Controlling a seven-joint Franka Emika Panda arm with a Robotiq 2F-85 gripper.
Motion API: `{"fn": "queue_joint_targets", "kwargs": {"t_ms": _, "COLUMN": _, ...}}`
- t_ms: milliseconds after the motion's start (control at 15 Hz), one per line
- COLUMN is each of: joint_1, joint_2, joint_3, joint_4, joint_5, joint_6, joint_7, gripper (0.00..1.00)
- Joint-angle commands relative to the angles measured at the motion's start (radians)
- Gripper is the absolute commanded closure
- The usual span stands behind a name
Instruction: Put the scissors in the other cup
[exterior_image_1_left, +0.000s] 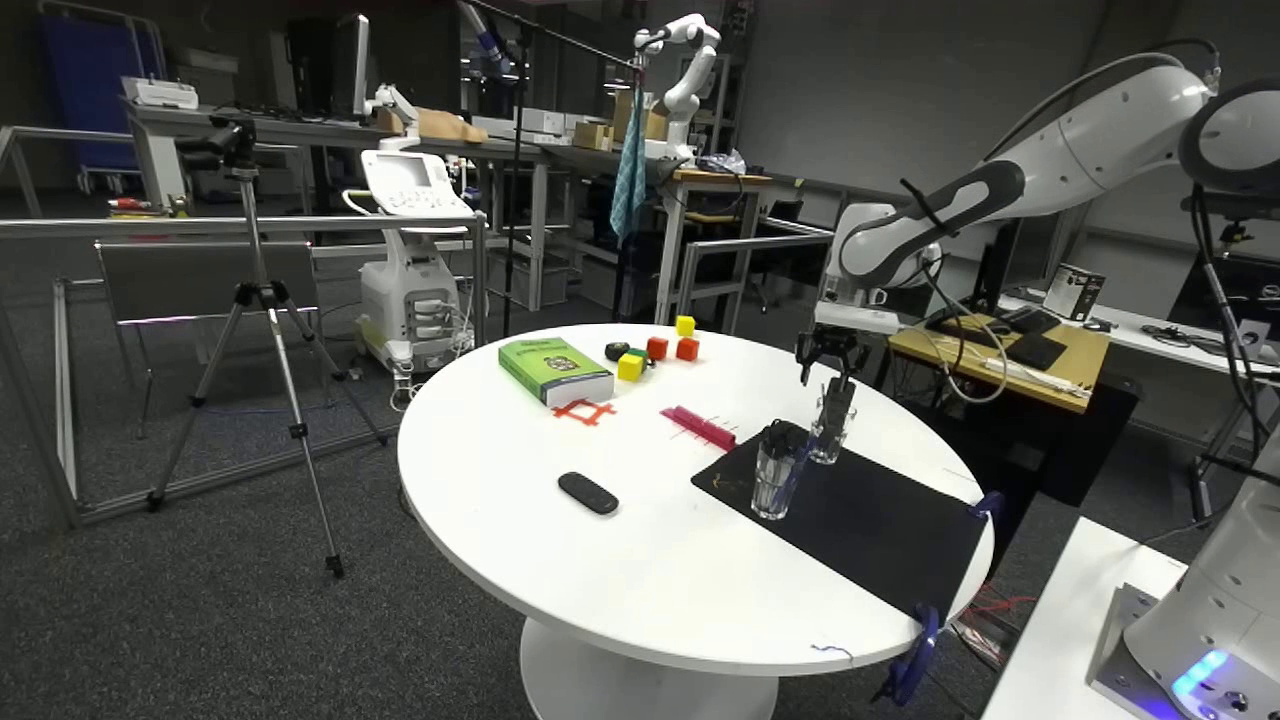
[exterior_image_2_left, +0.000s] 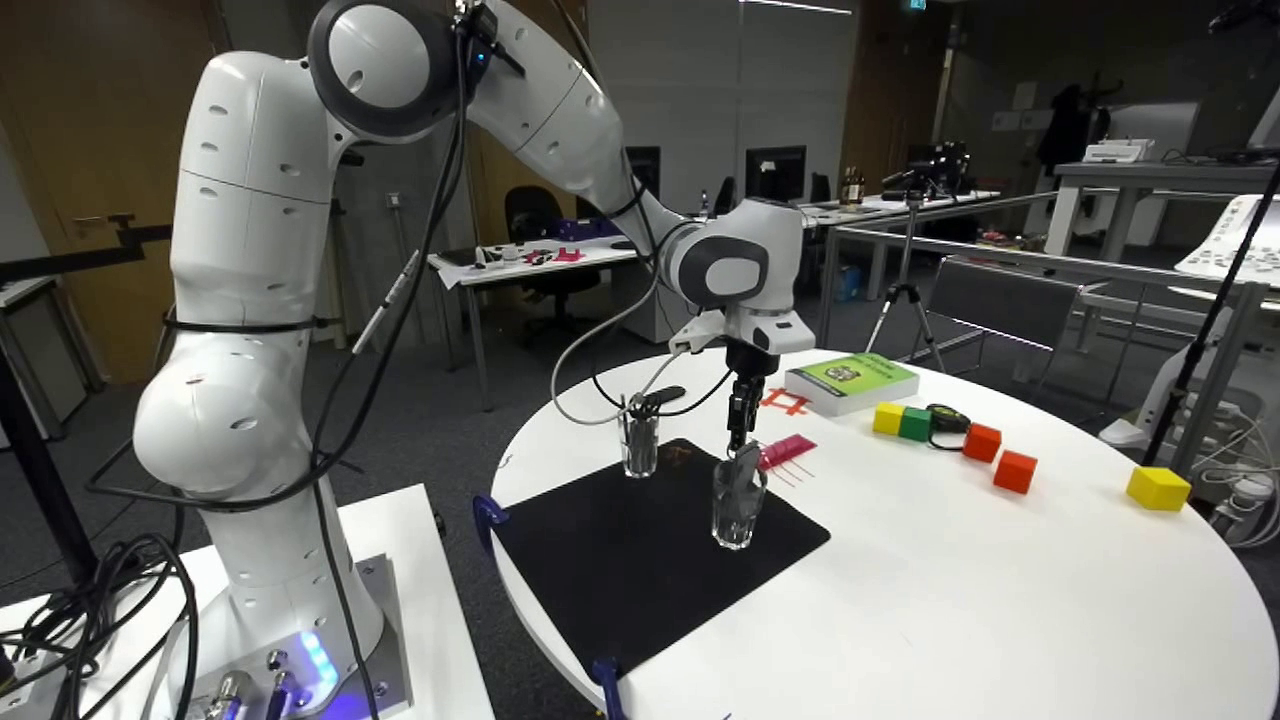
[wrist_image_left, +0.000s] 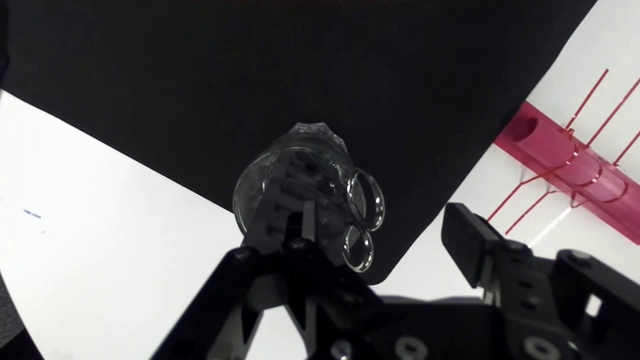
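Two clear glass cups stand on the black mat. One cup, also seen in an exterior view, is under my gripper. It holds a dark grey slotted utensil and the scissors, whose shiny ring handles rise past the rim; their blades are hidden. The other cup holds several dark-ended utensils. My gripper is open in the wrist view, with the scissors' rings between its fingers in that picture. Its left finger overlaps the slotted utensil; touch cannot be told. The gripper points down above this cup.
A pink tube with red wires lies beside the mat. A flat black oval object, a green book, a red frame and coloured blocks lie on the white table. Blue clamps grip the table edge.
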Motion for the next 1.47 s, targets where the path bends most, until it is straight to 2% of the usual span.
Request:
{"fn": "queue_joint_targets", "kwargs": {"t_ms": 0, "joint_1": 0.002, "joint_2": 0.012, "joint_3": 0.002, "joint_4": 0.036, "joint_5": 0.03, "joint_6": -0.03, "joint_7": -0.007, "gripper": 0.63}}
{"fn": "queue_joint_targets", "kwargs": {"t_ms": 333, "joint_1": -0.001, "joint_2": 0.012, "joint_3": 0.003, "joint_4": 0.04, "joint_5": 0.047, "joint_6": -0.038, "joint_7": -0.013, "gripper": 1.0}}
{"fn": "queue_joint_targets", "kwargs": {"t_ms": 1400, "joint_1": 0.0, "joint_2": -0.025, "joint_3": -0.003, "joint_4": 0.054, "joint_5": 0.027, "joint_6": -0.15, "joint_7": -0.018, "gripper": 0.99}}
